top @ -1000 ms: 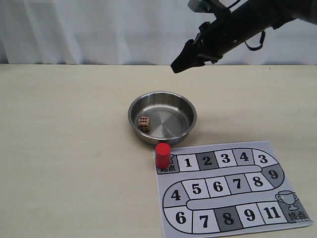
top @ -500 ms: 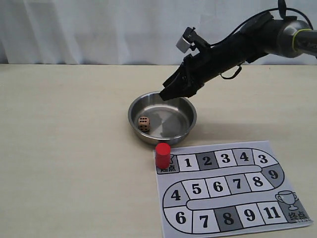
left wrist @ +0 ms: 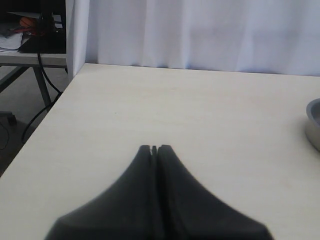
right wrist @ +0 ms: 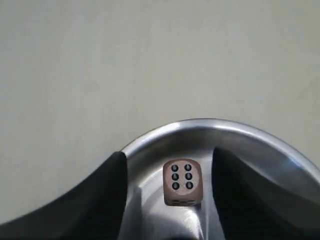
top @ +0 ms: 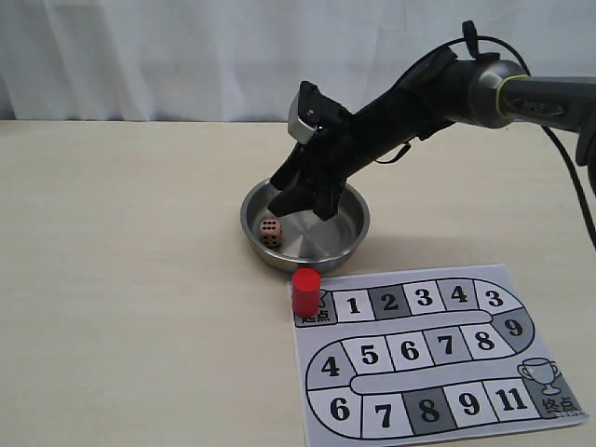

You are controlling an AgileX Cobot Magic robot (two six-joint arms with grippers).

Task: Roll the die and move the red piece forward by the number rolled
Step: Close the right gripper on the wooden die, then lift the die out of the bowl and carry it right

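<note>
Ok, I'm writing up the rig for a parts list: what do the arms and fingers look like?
The right arm is black, with a grey metal link bearing a yellow-green ring, a thin black cable looping off it and a small silver box by the wrist. The left gripper and right gripper have plain black fingers tapering to narrow tips.

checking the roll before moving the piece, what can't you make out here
Exterior view: die pips too small to count; right gripper hides part of the bowl.
Exterior view: red piece covers part of the start square.
Left wrist view: bowl cut off by the edge; die, red piece and board out of frame.
Right wrist view: board and red piece out of frame.
</note>
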